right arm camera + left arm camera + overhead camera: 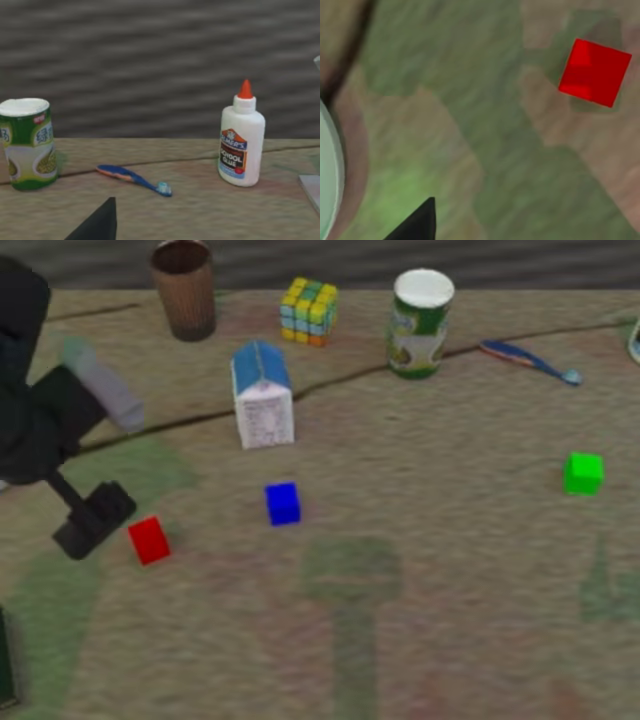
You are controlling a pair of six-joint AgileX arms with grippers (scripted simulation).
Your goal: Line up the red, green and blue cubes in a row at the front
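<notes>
Fingers point(92, 520) just left of red cube point(149, 540).

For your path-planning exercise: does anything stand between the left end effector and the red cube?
Nothing visible does. The left end effector sits at the table's left, just beside the red cube, with only bare tabletop between them. The blue cube lies farther right, out of the way.
</notes>
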